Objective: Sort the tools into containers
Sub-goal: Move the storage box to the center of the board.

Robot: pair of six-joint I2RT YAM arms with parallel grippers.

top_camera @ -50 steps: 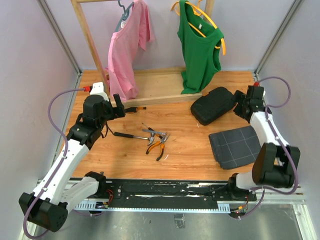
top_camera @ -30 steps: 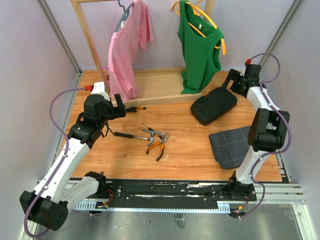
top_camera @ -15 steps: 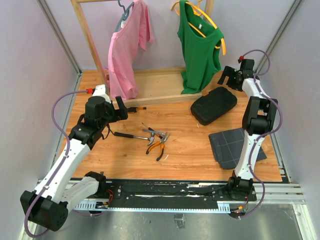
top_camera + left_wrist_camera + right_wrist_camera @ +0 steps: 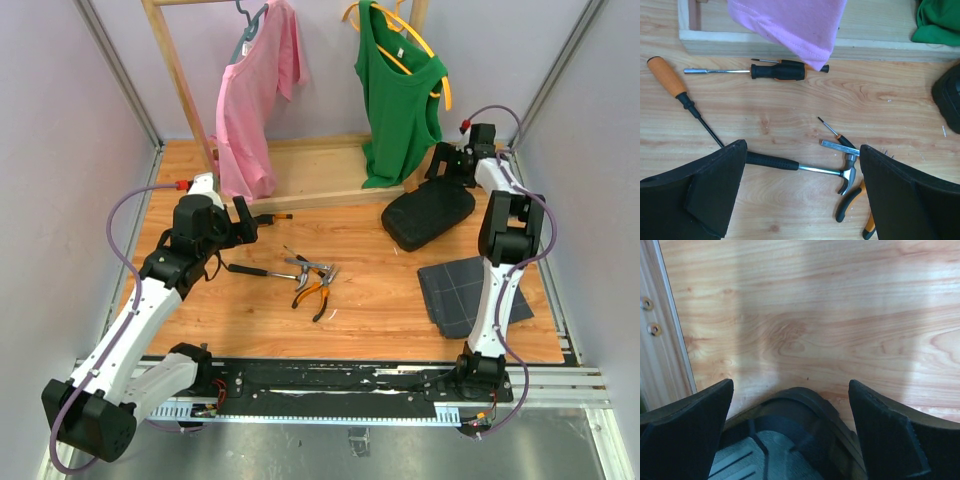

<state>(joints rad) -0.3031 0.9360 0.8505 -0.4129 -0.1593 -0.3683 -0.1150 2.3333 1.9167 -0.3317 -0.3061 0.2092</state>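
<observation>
Left arm (image 4: 150, 290): rises from its base along the left side of the counter (image 4: 380, 310), wrist turned right, head hanging above the wood just left of the tools.
Left jaws: wide apart, gripping nothing; the hammer's handle lies on the counter under the gap.
Right arm (image 4: 508, 235): stretched far back, one link standing upright, the forearm folded left at the far right corner, wrist above the case's far end.
Right jaws: wide apart, gripping nothing; the case's rounded rim shows low in the gap.
Hammer (image 4: 805, 167): one; black grip, bare metal shaft and claw head, lying flat mid-counter.
Screwdrivers: four clear in the left wrist view. One is long with an orange handle (image 4: 667, 77), two are black-and-orange (image 4: 780, 71) by the rack's base, and one small and thin (image 4: 832, 131), touching the hammer head.
Pliers: one; an orange-handled pair (image 4: 320, 292), bunched with a flat silver bar beside the hammer head.
Case (image 4: 428, 212): one; black, rounded rectangle, lying slantwise on the far right of the counter, well apart from the tools.
Tray (image 4: 470, 290): one; dark grey, flat, gridded, nearer than the case.
Garments: two on a wooden rack (image 4: 180, 80), a pink shirt (image 4: 255, 90) and a green top (image 4: 400, 100).
</observation>
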